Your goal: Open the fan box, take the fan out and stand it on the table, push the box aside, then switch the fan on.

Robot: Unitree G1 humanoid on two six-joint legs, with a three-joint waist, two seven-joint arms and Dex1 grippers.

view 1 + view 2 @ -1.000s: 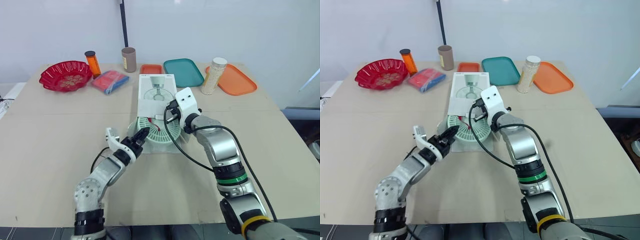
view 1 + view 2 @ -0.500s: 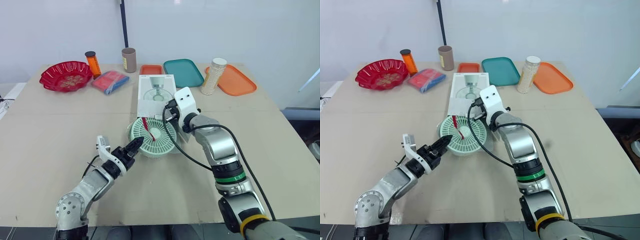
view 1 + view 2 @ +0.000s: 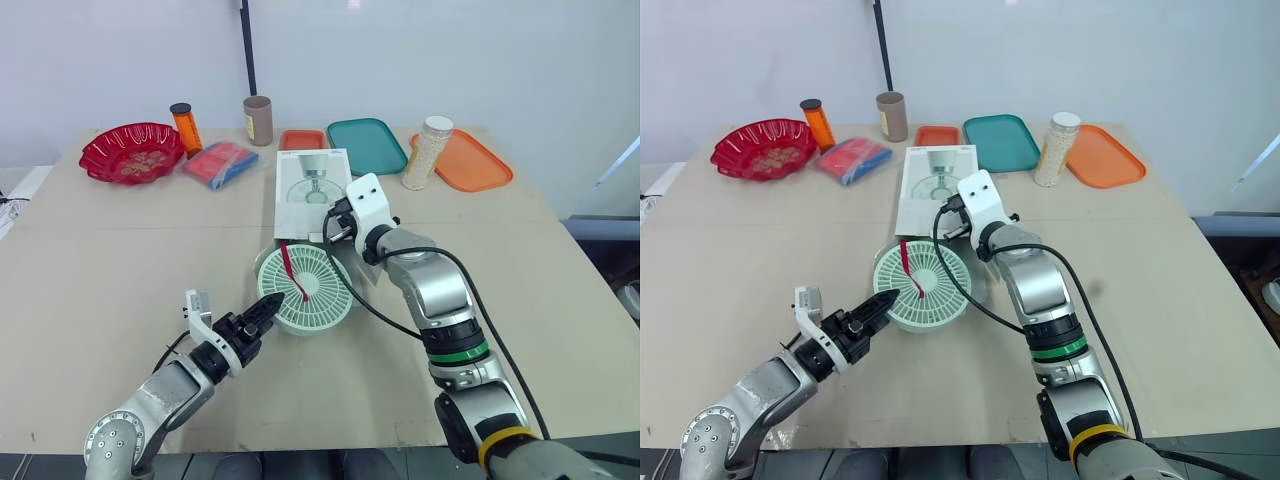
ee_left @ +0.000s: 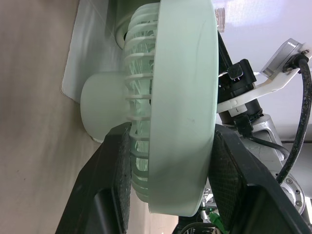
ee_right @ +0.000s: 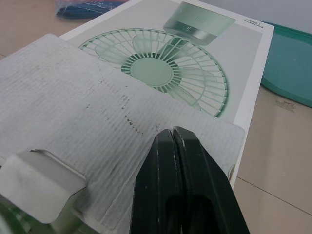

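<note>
You're clamping fan [image 3: 305,290] rim in left gripper [image 3: 265,305] to extract it; right gripper [image 5: 170,134], closed empty, is pinning box [image 3: 313,185] beneath.

Pale, evenly lit wall [image 3: 450,60] behind a wide tan table [image 3: 90,260], thin black pole [image 3: 247,50] upright against it.

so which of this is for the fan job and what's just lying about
Job: pale green round fan, in the left gripper; white cardboard fan box.
Lying about: red scalloped bowl, orange bottle, red-and-blue packet, brown tube, small orange tray, teal tray, jar of white grains, big orange tray.
</note>
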